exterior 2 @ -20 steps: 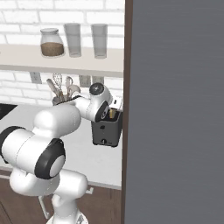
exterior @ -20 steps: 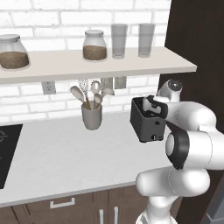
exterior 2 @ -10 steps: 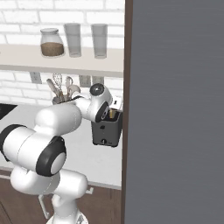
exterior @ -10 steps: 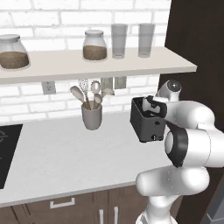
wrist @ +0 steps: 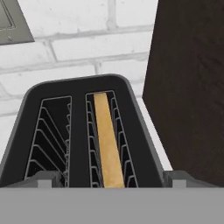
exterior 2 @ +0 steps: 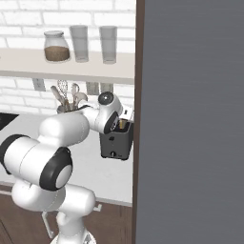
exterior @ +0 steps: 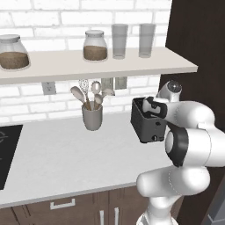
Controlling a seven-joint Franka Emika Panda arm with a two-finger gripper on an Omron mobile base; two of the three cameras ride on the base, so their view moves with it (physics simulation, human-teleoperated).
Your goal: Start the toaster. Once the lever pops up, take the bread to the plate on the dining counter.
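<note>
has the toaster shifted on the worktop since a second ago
No. In the left base view the toaster sits the same way beside the utensil crock, under the shelf's right end.

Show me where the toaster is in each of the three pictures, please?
Left base view: the toaster stands on the white worktop, right of centre, partly behind the white arm.
Right base view: the toaster sits near the centre, beside the dark cabinet panel.
Hand view: seen from above, lower middle, with the bread in one slot.
Shared landmark: the brick wall.
</note>
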